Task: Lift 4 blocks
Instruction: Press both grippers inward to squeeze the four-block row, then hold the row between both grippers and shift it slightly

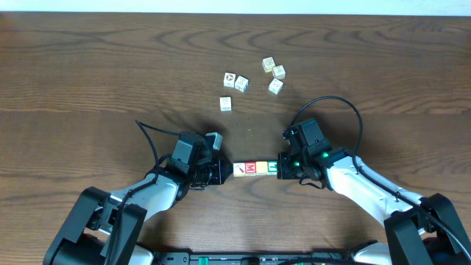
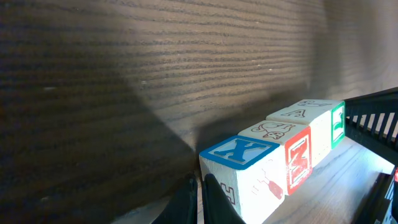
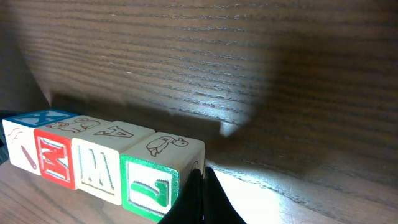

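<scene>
Nearest me, the left gripper and right gripper both have their jaws closed on nothing. Their pinched tips press on opposite ends of the row of four blocks. I can't tell whether the row is clear of the wood. From the right end the side faces are a green letter block, a yellow W block, a red M block and a pale block with a blue X on top. Beyond the row, some close together, pale picture cubes lie scattered on the dark wood-grain table.
</scene>
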`<state>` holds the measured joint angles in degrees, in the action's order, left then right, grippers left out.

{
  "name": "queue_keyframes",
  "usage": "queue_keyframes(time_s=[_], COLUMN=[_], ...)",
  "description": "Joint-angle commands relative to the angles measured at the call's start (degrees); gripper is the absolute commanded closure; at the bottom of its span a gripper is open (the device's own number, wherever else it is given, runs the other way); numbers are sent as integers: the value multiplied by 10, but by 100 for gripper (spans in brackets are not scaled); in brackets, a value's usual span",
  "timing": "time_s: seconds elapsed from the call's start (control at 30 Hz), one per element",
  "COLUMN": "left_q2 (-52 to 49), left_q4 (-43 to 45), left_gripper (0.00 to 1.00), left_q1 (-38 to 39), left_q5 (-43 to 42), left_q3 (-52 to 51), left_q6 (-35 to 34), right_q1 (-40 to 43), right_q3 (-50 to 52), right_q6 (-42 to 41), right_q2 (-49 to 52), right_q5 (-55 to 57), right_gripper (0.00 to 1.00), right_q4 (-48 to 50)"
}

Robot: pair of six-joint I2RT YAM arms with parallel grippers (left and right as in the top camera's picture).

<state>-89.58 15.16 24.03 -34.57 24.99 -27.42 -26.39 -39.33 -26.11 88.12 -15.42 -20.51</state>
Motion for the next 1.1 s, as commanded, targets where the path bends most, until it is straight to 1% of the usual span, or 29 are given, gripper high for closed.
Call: queue_keyframes(time_s=[0.0, 0.47, 0.7, 1.07], left_q2=[-2, -2, -2, -2], left_q4=[9, 9, 9, 8], left_gripper=[93, 93, 93, 93], left_q1=[11, 11, 11, 11], left_q5=[-68, -70, -70, -70], left_q3=[25, 29, 33, 42], left_q6=[-3, -6, -5, -6], right_q1=[-30, -29, -29, -28], right_q3=[-3, -12, -21, -25], right_q6=[0, -8, -35, -35], right_q2=[4, 4, 4, 4], right_q5=[-89, -96, -111, -112], right_gripper=[99, 99, 99, 99], right_q4=[11, 11, 11, 11])
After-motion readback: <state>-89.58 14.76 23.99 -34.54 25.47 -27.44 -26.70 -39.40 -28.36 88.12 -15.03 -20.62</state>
